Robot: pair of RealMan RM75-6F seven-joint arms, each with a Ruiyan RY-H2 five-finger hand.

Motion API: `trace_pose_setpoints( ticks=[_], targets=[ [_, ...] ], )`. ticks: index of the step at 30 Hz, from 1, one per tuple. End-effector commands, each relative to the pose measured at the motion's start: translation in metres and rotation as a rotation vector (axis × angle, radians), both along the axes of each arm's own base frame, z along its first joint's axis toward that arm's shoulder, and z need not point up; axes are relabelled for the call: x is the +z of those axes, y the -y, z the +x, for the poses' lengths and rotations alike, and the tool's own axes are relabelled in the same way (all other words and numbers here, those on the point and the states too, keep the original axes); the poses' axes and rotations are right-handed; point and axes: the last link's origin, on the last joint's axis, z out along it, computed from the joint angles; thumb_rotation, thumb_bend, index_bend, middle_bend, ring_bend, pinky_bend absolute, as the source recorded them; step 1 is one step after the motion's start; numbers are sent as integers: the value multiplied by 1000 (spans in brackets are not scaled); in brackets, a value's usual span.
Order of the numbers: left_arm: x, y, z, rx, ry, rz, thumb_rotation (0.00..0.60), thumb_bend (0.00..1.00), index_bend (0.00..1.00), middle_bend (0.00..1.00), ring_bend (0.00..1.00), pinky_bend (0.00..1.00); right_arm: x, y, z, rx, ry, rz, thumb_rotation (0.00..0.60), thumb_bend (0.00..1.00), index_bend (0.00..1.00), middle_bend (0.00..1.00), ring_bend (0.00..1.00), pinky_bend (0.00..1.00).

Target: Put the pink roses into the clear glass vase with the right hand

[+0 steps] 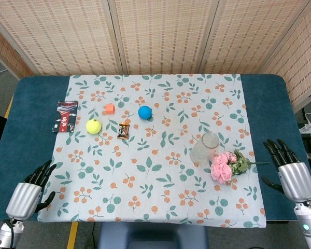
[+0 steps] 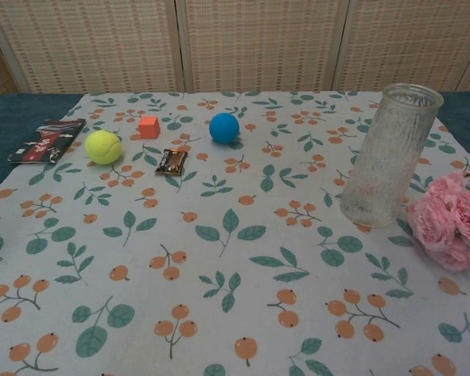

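Observation:
A bunch of pink roses (image 1: 224,167) with green leaves lies on the flowered cloth at the right, blooms toward the left; the chest view shows the pink roses (image 2: 450,222) at its right edge. Just left of them the clear glass vase (image 1: 205,148) stands upright and empty, the same vase (image 2: 388,155) looming tall in the chest view. My right hand (image 1: 292,174) hovers over the blue table edge, right of the roses, fingers spread and holding nothing. My left hand (image 1: 29,192) sits at the front left corner, also open. Neither hand appears in the chest view.
On the cloth's left half lie a yellow tennis ball (image 1: 93,126), an orange block (image 1: 109,108), a blue ball (image 1: 145,112), a small dark snack packet (image 1: 124,131) and a red-black packet (image 1: 65,115). Woven screens (image 1: 160,36) stand behind the table.

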Motion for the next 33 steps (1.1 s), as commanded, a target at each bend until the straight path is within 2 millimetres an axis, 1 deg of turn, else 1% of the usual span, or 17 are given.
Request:
trace_pose_setpoints(
  ticks=[1,9,11,13,15,17,19,22,25,27,29,33],
  targets=[
    [1,0,0,2,1,4,600,351,12,15,141,386,-10,-2,-2,-9,-41,49,600,52,56,61,0,233],
    [1,0,1,-10,2,5,600,351,12,15,141,386,-14,-1,-6,-50,-89,96,600,53,48,61,0,234],
    [0,0,0,-6,4,-1,600,351,12,16,141,386,-15,3,-8,-74,-116,97,600,52,45,98,32,271],
    [-1,0,0,-4,2,-5,600,351,11,17,142,386,-16,9,-9,-87,-133,95,600,52,44,233,171,398],
    [0,0,0,-7,2,-1,600,351,11,17,143,386,-20,18,-11,-112,-136,117,600,52,45,383,357,578],
    [0,0,1,-12,0,3,600,351,12,17,143,386,-24,26,-13,-136,-127,163,600,53,50,476,477,702],
    [0,0,2,-13,1,4,600,351,11,19,143,386,-27,33,-15,-155,-112,204,600,53,63,537,548,770],
    [0,0,0,-5,1,2,600,350,12,20,143,386,-36,46,-20,-180,-111,251,600,52,77,570,582,806],
    [0,0,0,-2,0,2,600,351,12,19,144,386,-40,49,-21,-186,-114,268,600,52,79,579,591,817],
    [1,-1,-1,2,2,5,600,352,12,20,144,386,-50,54,-23,-191,-117,318,600,53,84,599,612,838],
    [2,0,0,-4,5,9,600,351,12,20,144,387,-65,59,-29,-185,-149,357,600,52,92,616,627,854],
    [1,0,0,-7,3,5,600,351,12,19,144,386,-78,65,-38,-211,-155,391,600,53,109,633,644,871]
  ],
)
